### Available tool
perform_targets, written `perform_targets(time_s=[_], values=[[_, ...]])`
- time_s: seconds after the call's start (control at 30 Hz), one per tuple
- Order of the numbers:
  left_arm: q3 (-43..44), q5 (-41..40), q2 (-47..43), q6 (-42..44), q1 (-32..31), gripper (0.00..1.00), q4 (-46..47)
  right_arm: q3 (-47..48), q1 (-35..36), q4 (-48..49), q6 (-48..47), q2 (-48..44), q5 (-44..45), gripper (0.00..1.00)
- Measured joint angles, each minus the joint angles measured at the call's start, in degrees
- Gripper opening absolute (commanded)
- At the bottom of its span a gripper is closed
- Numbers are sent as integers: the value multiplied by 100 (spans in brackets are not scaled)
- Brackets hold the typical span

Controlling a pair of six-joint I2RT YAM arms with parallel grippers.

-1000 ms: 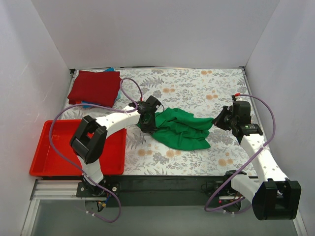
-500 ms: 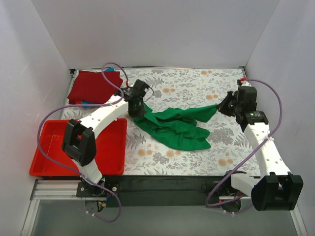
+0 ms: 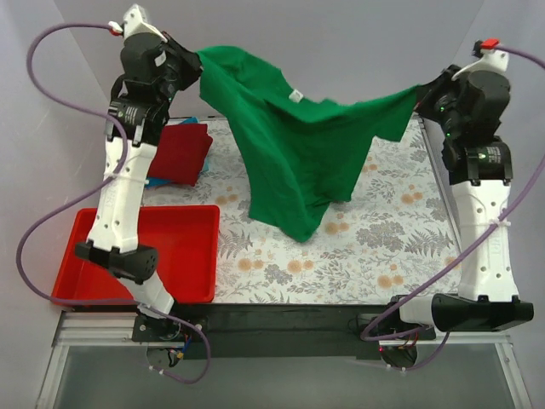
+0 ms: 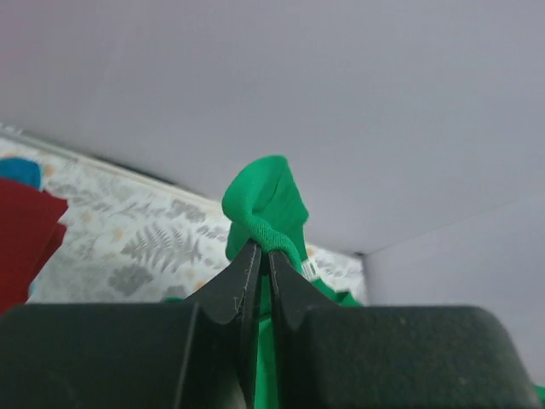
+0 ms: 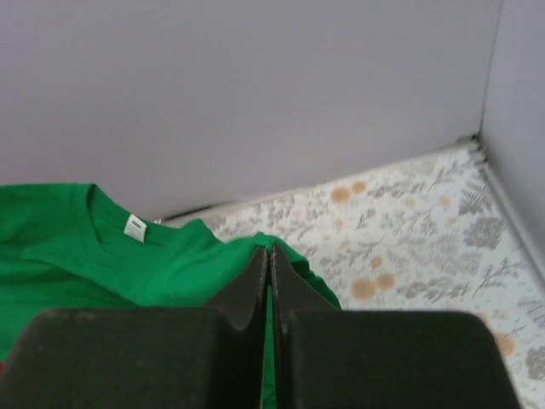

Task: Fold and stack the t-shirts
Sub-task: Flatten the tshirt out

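A soft, bright green t-shirt (image 3: 289,162) hangs in the air above the floral-patterned table (image 3: 375,256), stretched between two raised arms; the left gripper (image 3: 194,68), at ten o'clock, is clenched on a bunched, stitched edge; the right gripper (image 3: 423,94), at two o'clock, pinches the opposite edge; the cloth droops in loose folds to a point near centre; a folded dark red t-shirt (image 3: 183,153) lies at nine o'clock; a glossy red plastic tray (image 3: 183,247) sits at eight.
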Motion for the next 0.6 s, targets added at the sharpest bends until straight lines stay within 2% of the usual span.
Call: perform_targets(time_s=[0.03, 0.17, 0.27, 0.4, 0.6], values=[[-39, 39, -181, -9, 11, 0, 184, 210, -2, 4, -37, -4, 79, 1], [-1329, 240, -1351, -28, 15, 0, 1226, 1185, -2, -11, -273, -92, 525, 1], [-1971, 332, -1998, -2, 15, 0, 1674, 1615, -2, -15, -455, -240, 859, 1], [-2214, 520, -2461, 79, 17, 0, 2017, 2072, -2, 55, -739, -424, 1272, 1], [-2280, 1169, -2629, -37, 15, 0, 2297, 2612, -4, 682, -1335, -203, 1851, 1]])
